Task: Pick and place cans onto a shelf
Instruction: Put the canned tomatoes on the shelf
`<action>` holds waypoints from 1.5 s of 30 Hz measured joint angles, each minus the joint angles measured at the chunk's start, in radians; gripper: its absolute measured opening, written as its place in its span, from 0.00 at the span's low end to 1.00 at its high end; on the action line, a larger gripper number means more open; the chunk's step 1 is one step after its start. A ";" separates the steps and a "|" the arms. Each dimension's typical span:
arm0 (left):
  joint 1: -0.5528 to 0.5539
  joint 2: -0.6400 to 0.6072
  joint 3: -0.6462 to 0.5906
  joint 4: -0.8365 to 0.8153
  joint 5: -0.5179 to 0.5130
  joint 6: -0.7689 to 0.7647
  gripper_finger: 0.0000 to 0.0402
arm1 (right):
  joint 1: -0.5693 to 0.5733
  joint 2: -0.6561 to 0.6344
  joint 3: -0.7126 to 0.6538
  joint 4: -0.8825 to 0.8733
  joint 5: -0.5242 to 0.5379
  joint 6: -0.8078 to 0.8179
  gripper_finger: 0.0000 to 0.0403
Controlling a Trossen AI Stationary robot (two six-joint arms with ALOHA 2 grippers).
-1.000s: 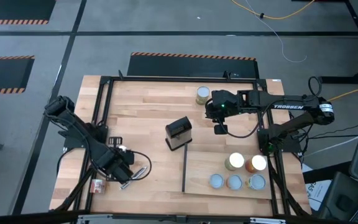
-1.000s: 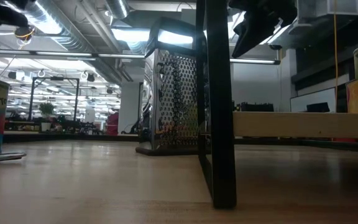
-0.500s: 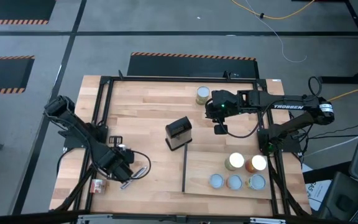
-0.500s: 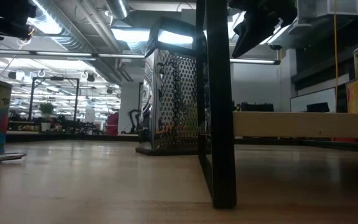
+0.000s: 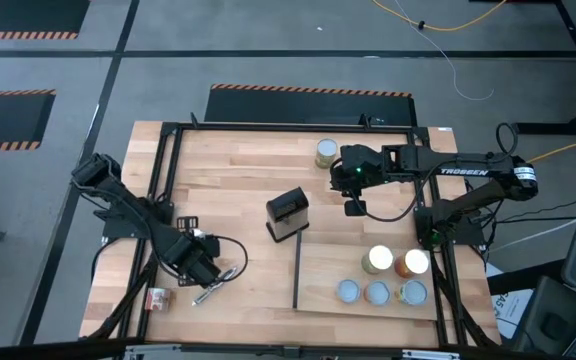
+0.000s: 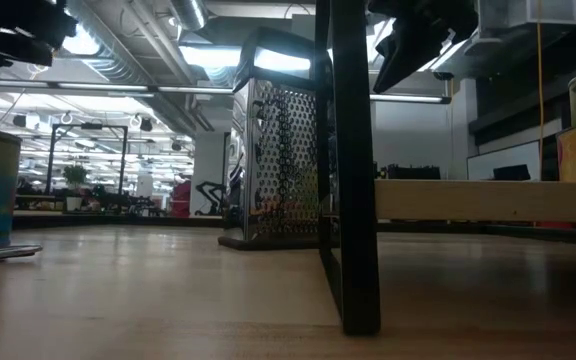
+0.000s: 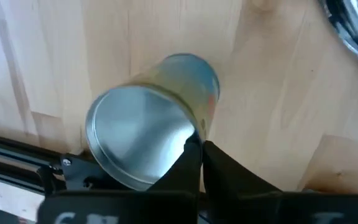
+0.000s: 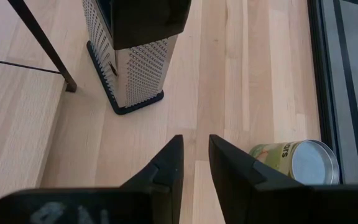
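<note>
In the left wrist view the left gripper (image 7: 199, 163) has its two dark fingers closed on the thin wall of a can (image 7: 151, 127) — they pinch it at the rim, one on each side. That can stands on the wood at the lower left of the high view (image 5: 155, 298), close to the table's black frame, with a thin silver tool (image 5: 215, 286) lying just beside the gripper (image 5: 205, 274).

The can looks like a rigid metal cylinder with an open top, a smooth silver inside and a printed label. I judge it stiff enough to take a firm squeeze, probably light to moderate in weight, and slippery on its curved wall. The sound place to take hold is the thin wall at the rim, fingers on opposite sides.

The right gripper (image 8: 194, 163), at upper centre of the high view (image 5: 354, 207), hangs with its fingers apart and empty above the table; a second can (image 8: 296, 162) stands upright near it, and the box grater (image 8: 134, 56) stands further off.

The shelf (image 5: 318, 272) fills the lower right of the high view, with five cans grouped at its right end, among them a bright-topped one (image 5: 377, 259).
</note>
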 joint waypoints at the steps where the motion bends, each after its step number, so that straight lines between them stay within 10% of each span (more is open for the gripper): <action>1: 0.005 0.002 0.009 0.000 0.004 0.000 0.01 | 0.000 0.000 0.000 0.000 0.000 0.000 0.20; 31: 0.146 -0.004 0.634 0.010 -0.051 0.200 0.00 | 0.006 -0.029 0.000 0.031 -0.007 0.000 0.20; 45: 0.293 -0.005 0.689 0.211 -0.087 0.532 0.00 | 0.010 -0.050 0.000 0.262 -0.307 0.000 0.20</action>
